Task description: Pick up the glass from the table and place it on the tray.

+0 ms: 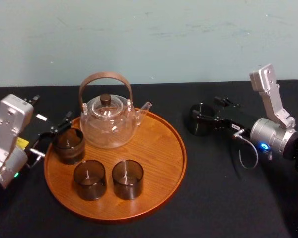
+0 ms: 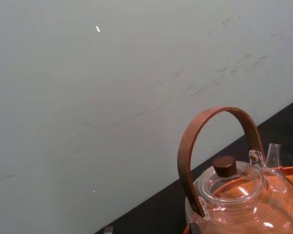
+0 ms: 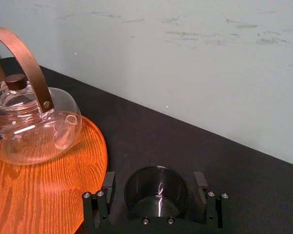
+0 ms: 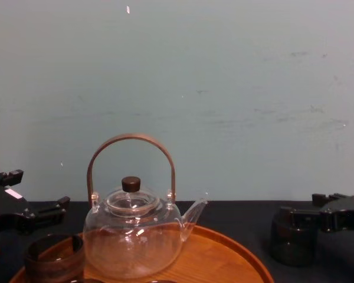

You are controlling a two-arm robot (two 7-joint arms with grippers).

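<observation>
Four dark glasses are in view, and three of them stand upright on the tray (image 1: 161, 148): the left-edge glass (image 1: 68, 145), the near-left glass (image 1: 89, 179) and the near-right glass (image 1: 127, 178). The clear teapot (image 1: 109, 121) with its brown hoop handle sits at the far side of the tray.

The fourth glass (image 1: 200, 121) stands upright on the black surface (image 1: 213, 198) just right of the tray, clear of its rim.

The right arm (image 1: 270, 134) reaches in low from the right of the tray. Its silver wrist lies nearly level, and one silver link stands up behind it. The right gripper (image 3: 155, 181) points towards the tray and has the fourth glass between its jaws. In the right wrist view the jaws stand one on each side of the glass, each with a thin gap to the glass wall, so they are wide and not pressing on it.

The left arm (image 1: 10, 134) is bent at the left of the tray, with its silver links stacked upright. The left gripper (image 1: 53, 136) points at the tray's left rim, just beside the left-edge glass. Its jaws are spread wide and hold nothing. Whether they touch that glass cannot be told. From the chest view this gripper sits a little above the left-edge glass.
</observation>
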